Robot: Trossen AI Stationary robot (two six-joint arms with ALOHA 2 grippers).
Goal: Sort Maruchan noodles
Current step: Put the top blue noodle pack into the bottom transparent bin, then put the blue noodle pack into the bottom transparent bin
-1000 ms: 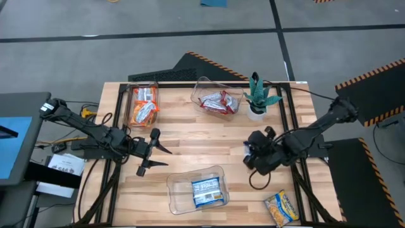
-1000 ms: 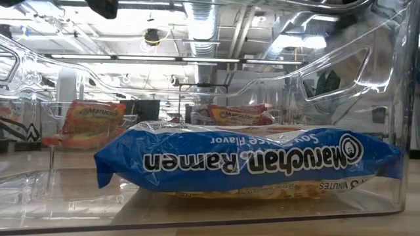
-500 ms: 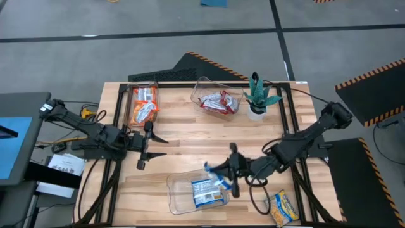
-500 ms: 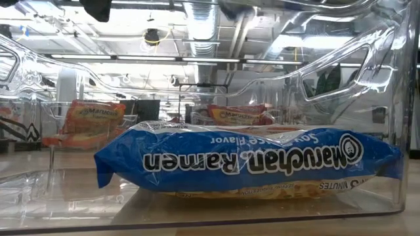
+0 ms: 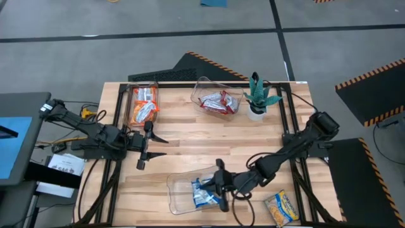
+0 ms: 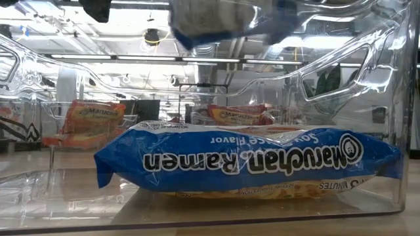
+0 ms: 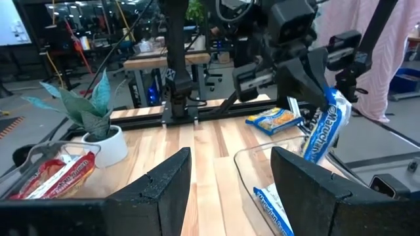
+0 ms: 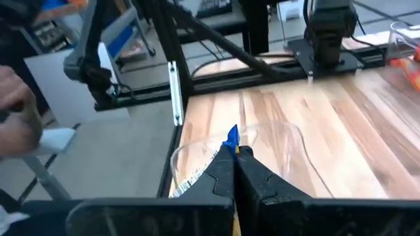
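1. nearest the front edge of the surface [image 5: 190,142], a clear bin [image 5: 177,190] holds one blue maruchan packet [image 6: 249,164], seen lying flat in the low view.
2. a second blue packet [image 7: 325,128] is held above that bin's right end by the right gripper [image 5: 218,182], whose jaws are pinched shut on the packet's edge, as shown in the right wrist view.
3. the step in hand is judged to be the drop into the bin; it would be done well if the packet is brought fully inside the rim, lowered close to the packet below, and only then released, so that it does not hang on the wall or slide out.
4. a yellow packet [image 5: 281,208] is left loose on the surface, near the front right corner, outside any bin.
5. the left gripper [image 5: 147,147] waits at mid-left with jaws part open and nothing between them.
6. at the far edge, a bin [image 5: 131,95] on the left holds orange packets [image 5: 144,107], and a middle bin [image 5: 201,88] holds red-and-white packets [image 5: 220,101].
7. a potted plant [image 5: 258,95] stands just beside the middle bin.
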